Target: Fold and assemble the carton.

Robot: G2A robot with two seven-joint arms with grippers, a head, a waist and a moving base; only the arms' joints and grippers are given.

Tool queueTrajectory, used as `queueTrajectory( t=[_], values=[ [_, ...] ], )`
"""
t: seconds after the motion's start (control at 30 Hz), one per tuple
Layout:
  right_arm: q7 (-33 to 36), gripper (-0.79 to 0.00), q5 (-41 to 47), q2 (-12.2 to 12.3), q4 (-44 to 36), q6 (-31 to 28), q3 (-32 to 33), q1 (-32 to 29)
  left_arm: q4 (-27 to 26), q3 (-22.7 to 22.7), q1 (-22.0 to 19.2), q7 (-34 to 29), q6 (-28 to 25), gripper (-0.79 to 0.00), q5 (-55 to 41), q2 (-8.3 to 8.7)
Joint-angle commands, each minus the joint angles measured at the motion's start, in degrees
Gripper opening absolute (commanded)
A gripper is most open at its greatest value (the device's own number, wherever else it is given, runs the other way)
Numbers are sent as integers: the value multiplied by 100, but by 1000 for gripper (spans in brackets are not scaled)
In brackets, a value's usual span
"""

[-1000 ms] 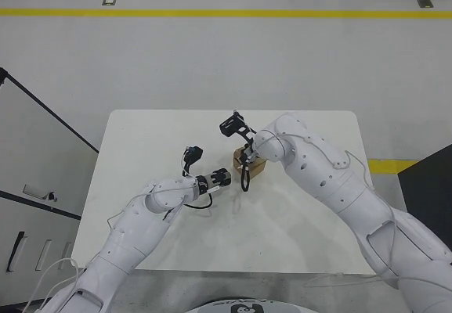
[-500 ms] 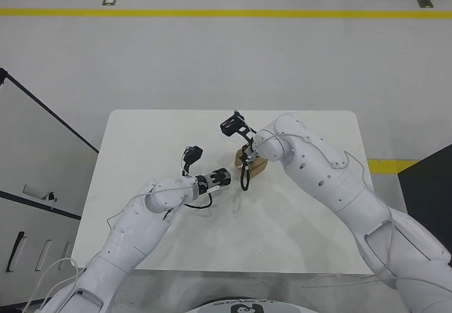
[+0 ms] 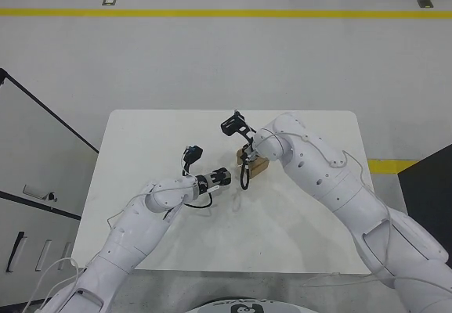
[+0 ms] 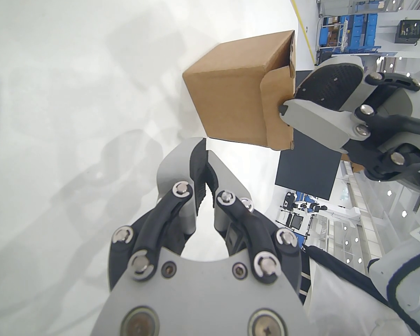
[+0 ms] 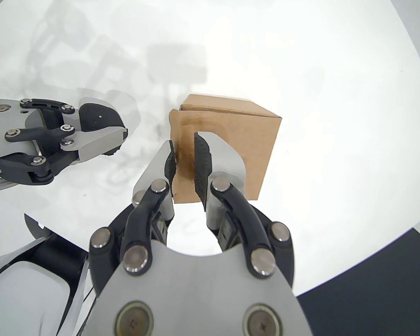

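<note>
Brown on white, much as a second ago: found the carton [image 3: 255, 164] near the middle of the table [image 3: 304, 227], a little toward its far edge, already boxed into a cube with one flap [image 5: 182, 176] standing out along a side. Saw next to no change over the last second. Noted only a very slight nudge of the carton and the right arm to the right; caught no shift in the left arm.

Kept the right gripper [image 5: 185, 145] partly open at that loose flap, its pads apart. Held the left gripper [image 4: 203, 162] just beside the carton's near corner, apart from it, fingers drawn together on nothing. Took the carton to be resting on the table.

Judged the step in hand to be the closing of this flap, going very slowly or paused. Took the body as formed and this side as not yet shut. Expected the next move to need the flap bent in toward the box, with the left gripper bracing the opposite wall. Feared a crease or tear at the flap, or the light box sliding if pushed unbraced.
</note>
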Motion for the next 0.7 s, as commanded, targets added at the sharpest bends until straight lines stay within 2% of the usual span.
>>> queueTrajectory(
  t=[0.0, 0.07, 0.23, 0.27, 0.4, 0.53, 0.67],
  values=[
    [5, -360, -27, 3, -30, 6, 28, -3, 1, 1, -3, -9, -3, -785, 5, 0],
    [12, -305, -71, 10, -77, 17, 63, -14, 2, 2, -4, -10, -3, -785, 5, -1],
    [32, -292, -231, 28, -144, 71, 132, -65, 5, 5, -8, -7, -1, -785, 5, -5],
    [29, -314, -261, 30, -137, 77, 142, -73, 6, 6, -8, -7, -1, -785, 5, -6],
    [1, -499, -306, 23, -113, 102, 181, -96, 1, 8, -5, 5, -9, -785, 12, -8],
    [0, -570, -333, 10, -90, 89, 205, -106, -14, 5, 4, 4, -2, -785, 16, -8],
    [0, -603, -339, -4, -65, 75, 223, -113, -43, -8, 20, 7, 25, -785, 29, -4]
  ],
)
